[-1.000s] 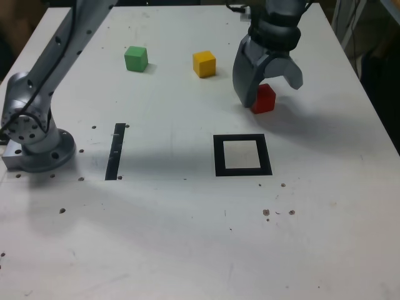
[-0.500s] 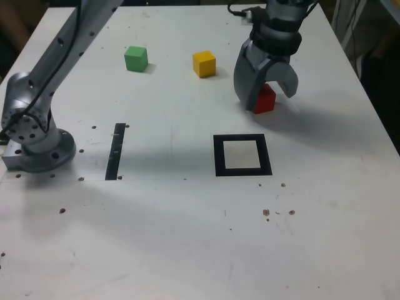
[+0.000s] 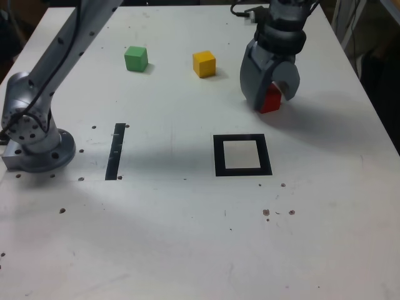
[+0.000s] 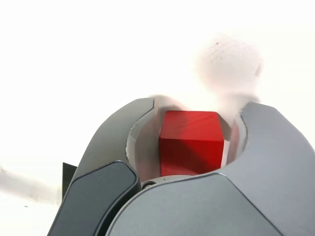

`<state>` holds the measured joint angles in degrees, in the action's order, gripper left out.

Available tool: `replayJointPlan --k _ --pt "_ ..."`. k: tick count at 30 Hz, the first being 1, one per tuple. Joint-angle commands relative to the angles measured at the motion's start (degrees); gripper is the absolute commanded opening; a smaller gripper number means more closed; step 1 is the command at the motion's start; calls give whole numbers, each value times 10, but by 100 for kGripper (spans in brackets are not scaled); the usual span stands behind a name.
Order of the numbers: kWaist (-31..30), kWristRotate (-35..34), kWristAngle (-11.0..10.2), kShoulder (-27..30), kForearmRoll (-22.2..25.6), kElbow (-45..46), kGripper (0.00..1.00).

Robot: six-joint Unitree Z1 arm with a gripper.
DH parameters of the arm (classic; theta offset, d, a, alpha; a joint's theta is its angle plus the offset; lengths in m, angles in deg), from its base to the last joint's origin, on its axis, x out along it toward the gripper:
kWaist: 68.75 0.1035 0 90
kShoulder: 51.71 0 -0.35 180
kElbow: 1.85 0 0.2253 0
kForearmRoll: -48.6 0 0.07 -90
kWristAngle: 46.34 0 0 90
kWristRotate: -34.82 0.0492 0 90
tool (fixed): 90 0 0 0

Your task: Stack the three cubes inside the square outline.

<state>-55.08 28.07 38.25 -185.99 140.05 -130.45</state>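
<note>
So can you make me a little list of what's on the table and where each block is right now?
red cube: between the jaws of the end effector, on the table
end effector: jaws close around the red cube; a firm grip cannot be confirmed
yellow cube: alone on the table, untouched
green cube: alone, to the exterior view's left of the yellow cube
square outline: nothing inside yet
black strip: to the exterior view's left of the square outline
stack: not started

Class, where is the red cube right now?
In the exterior view the red cube sits on the table toward the right, between the pincer jaws, beyond the square outline and right of the yellow cube.
</note>
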Motion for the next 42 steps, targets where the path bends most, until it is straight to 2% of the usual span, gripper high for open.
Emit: replayJointPlan --k 1,8,16,24,28,34,42 --pt "1 -2 1 3 -1 -6 21" --pt "1 -2 0 9 14 -12 13" --pt "-10 25 -10 40 52 -10 13" --pt "-80 44 7 91 79 33 14" --pt "-108 32 16 103 67 81 14" --pt "-142 10 23 124 25 139 14" --pt "-157 -2 44 159 -30 211 14"
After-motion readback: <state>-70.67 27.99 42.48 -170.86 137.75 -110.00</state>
